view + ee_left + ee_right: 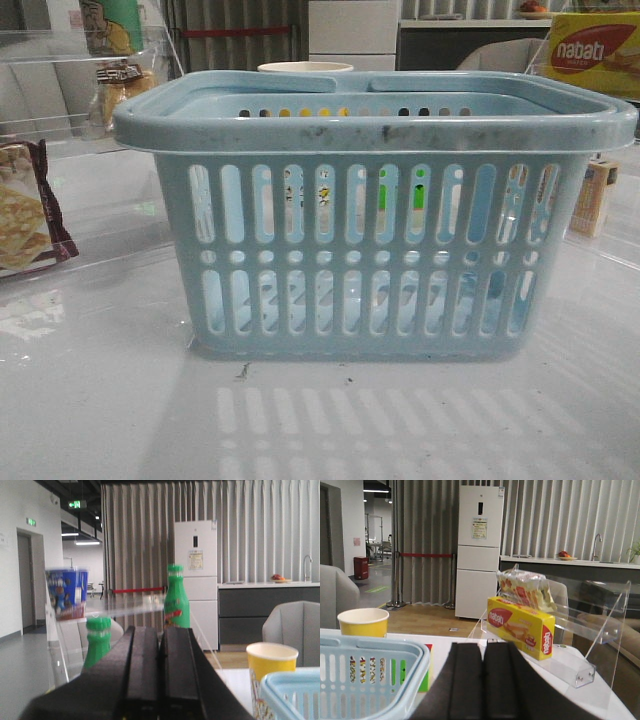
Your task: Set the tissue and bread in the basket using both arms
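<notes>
Light-blue slotted plastic basket (372, 215) sits on your counter (100, 400) seemingly empty, both the left gripper (160, 672) and right gripper (482, 680) pressed closed on nothing, tissue unseen, golden bagged bread (122, 90) apparently still shelved.

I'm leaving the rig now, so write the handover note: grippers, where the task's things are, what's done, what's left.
Left gripper: shut, empty, raised. Right gripper: shut, empty, raised.
Basket: upright, centre of the table, close to the front camera.
Bread: appears to be the bagged golden item on the clear shelf behind the basket's left corner; uncertain.
Tissue: not identifiable in any view.
Done: nothing evident; basket contents can't be confirmed through the slots.
Left: locate the tissue, pick both items, place them in the basket.
</notes>
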Tool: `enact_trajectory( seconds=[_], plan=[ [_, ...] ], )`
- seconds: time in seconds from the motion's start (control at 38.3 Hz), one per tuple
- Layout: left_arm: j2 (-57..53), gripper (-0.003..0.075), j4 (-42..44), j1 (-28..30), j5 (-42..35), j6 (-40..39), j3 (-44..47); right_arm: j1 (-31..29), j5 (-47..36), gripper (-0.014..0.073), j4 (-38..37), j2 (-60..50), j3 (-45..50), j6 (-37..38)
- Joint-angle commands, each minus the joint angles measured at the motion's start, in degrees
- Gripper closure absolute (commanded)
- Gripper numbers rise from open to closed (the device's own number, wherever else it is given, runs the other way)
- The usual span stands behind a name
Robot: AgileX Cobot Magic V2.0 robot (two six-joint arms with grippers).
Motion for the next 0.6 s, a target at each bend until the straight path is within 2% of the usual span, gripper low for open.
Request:
enact_trajectory(
  seconds=[0.0, 0.26, 0.5, 0.57],
  plan=[
    [5.3, 0.0629, -0.5, 0.0, 2.7, -0.2, -9.1, -0.2, 1.3, 0.0538, -0.1, 5.4, -8.5, -0.6],
    [18.0, 0.0629, -0.5, 0.0, 20.9, -0.2, -24.0, -0.2, 17.8, 0.0538, -0.1, 17.3, -22.2, -0.6],
    [25.0, 0.0629, -0.5, 0.0, 32.2, -0.2, -24.6, -0.2, 27.1, 0.0538, -0.1, 25.2, -22.7, -0.6],
    [27.2, 0.0629, -0.5, 0.0, 32.9, -0.2, -24.6, -0.2, 28.3, 0.0538, -0.1, 27.6, -21.6, -0.6]
  ],
)
